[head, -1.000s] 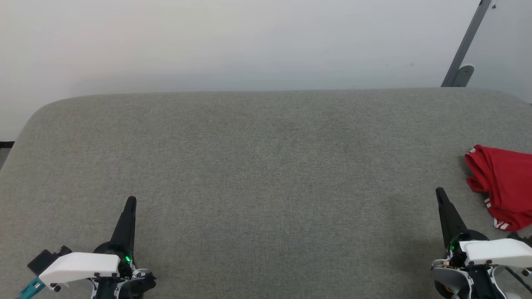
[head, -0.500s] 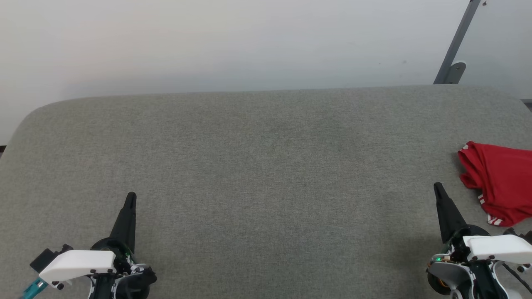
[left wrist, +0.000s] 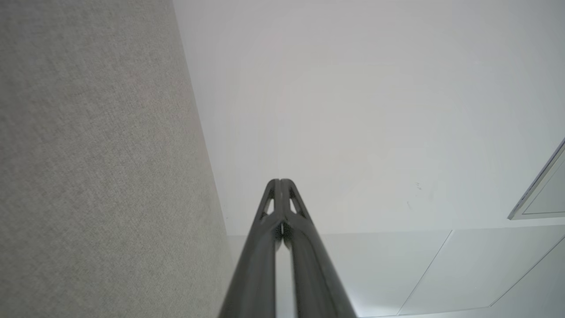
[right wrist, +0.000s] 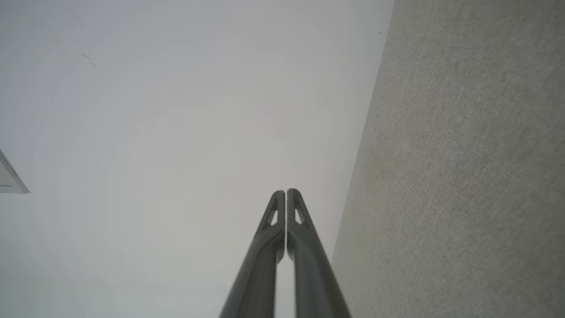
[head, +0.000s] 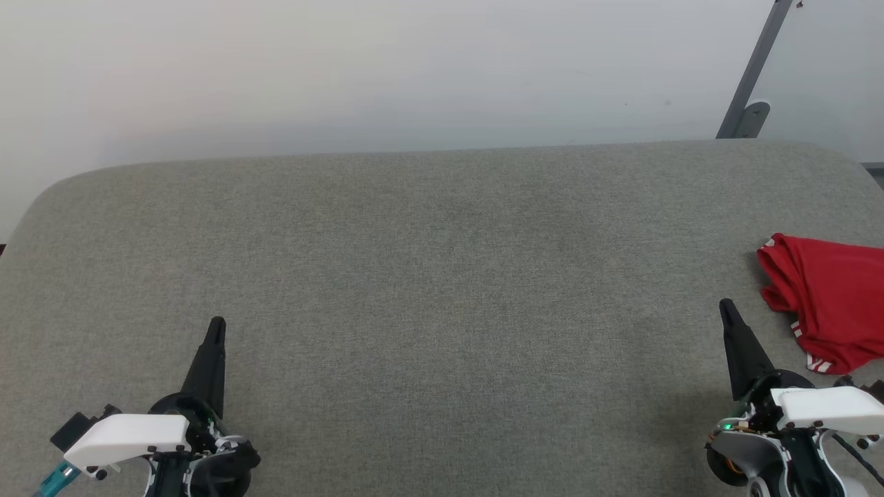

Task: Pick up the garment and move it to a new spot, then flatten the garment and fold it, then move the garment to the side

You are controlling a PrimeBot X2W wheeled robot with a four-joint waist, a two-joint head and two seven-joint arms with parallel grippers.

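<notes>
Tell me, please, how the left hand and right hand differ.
The right hand sits close beside the garment; the left hand lies far across the surface from it. A teal part shows at the left hand's base, none at the right hand's. Both are shut and empty.

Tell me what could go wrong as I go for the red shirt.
1. The garment runs off the head view's right side, so its far part is hidden; a grasp may be badly placed.
2. It lies folded, so a pinch could catch several layers and hinder flattening.
3. The right end effector is shut beside it; reaching in shut may push the cloth.
</notes>
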